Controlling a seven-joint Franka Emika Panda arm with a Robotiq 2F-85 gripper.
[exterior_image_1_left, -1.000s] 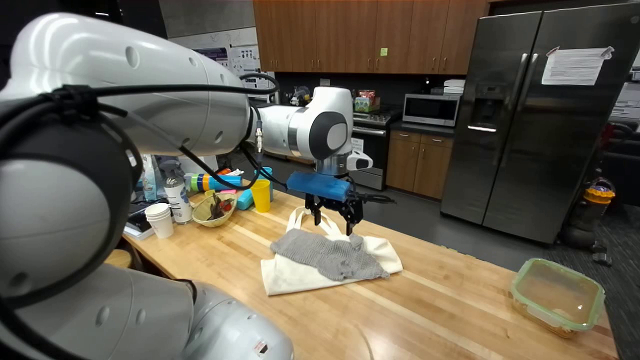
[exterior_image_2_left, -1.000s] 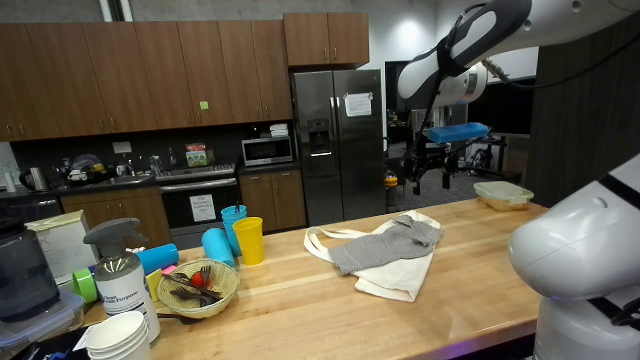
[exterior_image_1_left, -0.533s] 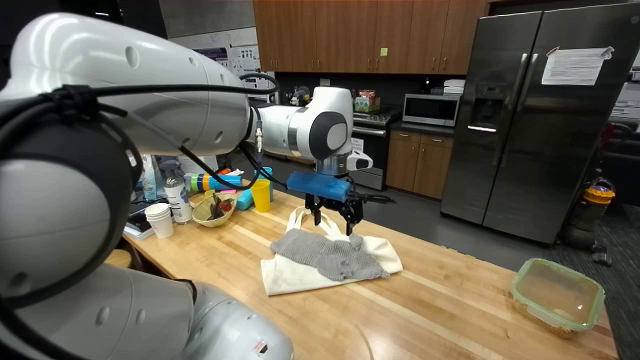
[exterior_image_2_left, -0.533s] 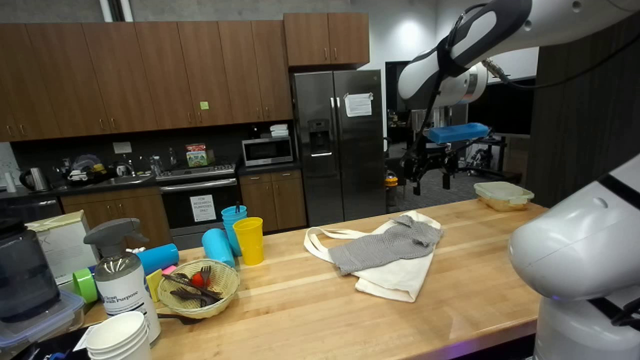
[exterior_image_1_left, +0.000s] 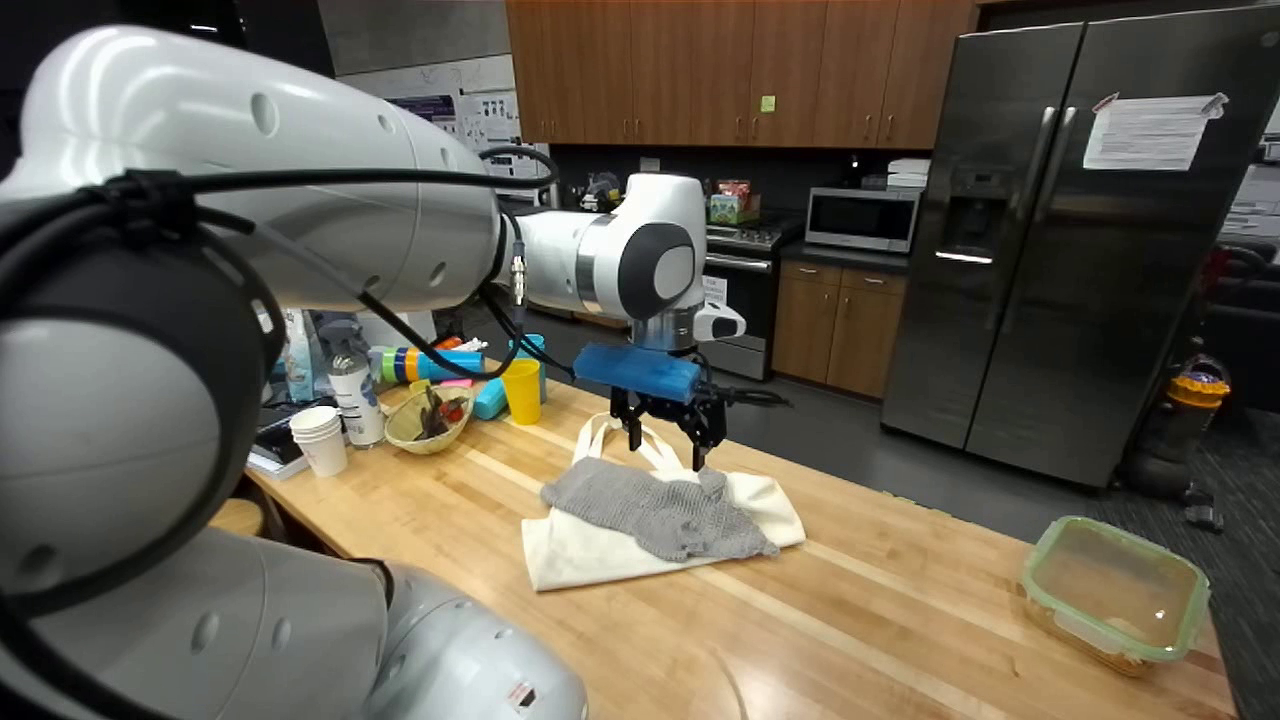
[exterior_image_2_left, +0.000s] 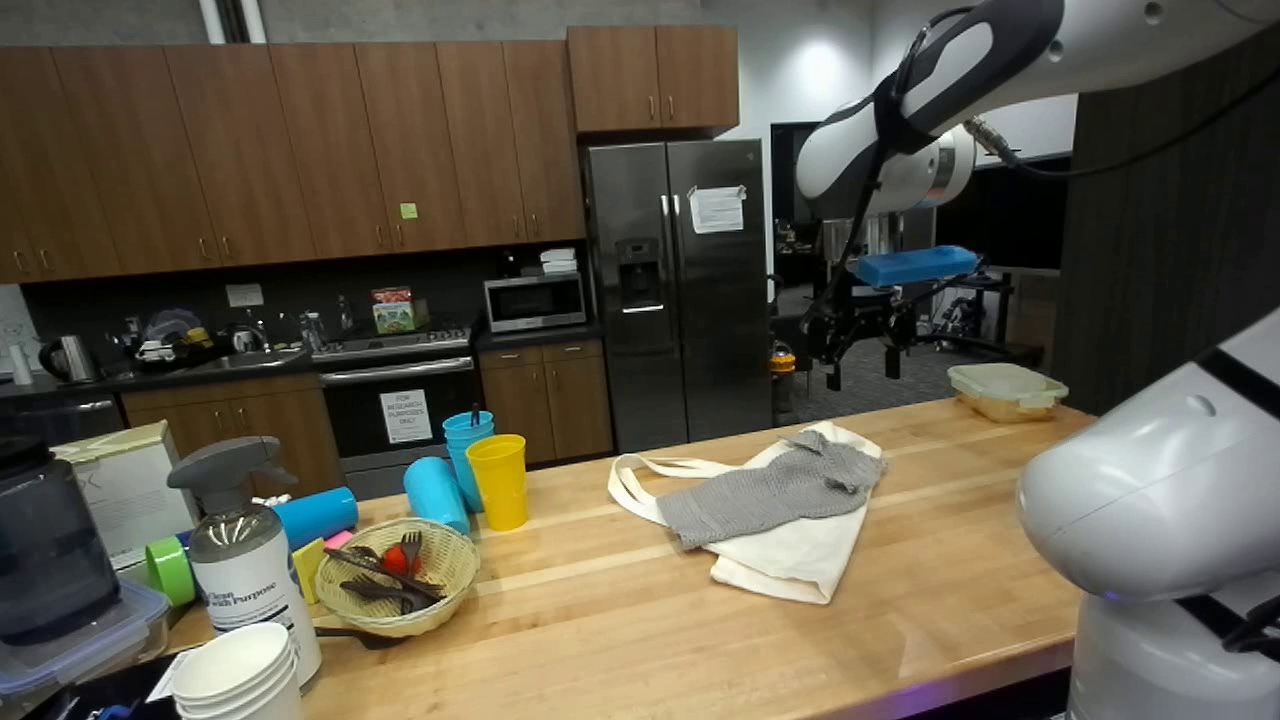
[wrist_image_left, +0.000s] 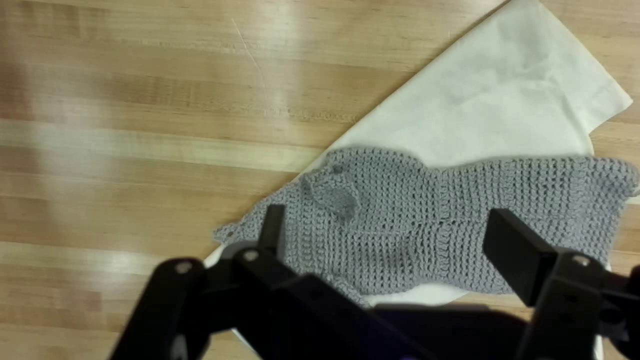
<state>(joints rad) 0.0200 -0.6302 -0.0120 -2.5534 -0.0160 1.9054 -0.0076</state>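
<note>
One gray cloth (wrist_image_left: 420, 215), not yet gripped, tops a cream tote (wrist_image_left: 480, 117) pointing to the wrist view's 1 o'clock; gripper (wrist_image_left: 387, 232) empty, jaws apart.

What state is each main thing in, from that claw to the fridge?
Cream bag: lying flat, partly covered
Gray cloth: rumpled, lying on the bag
Gripper: open, above the cloth, holding nothing
Yellow cup: upright
Wicker basket: holding utensils
Container: lidded
Microwave: shut
Fridge: both doors shut

Soft light, pale glare on tabletop (wrist_image_left: 75, 140), gripper (wrist_image_left: 386, 230) blurred up close
</note>
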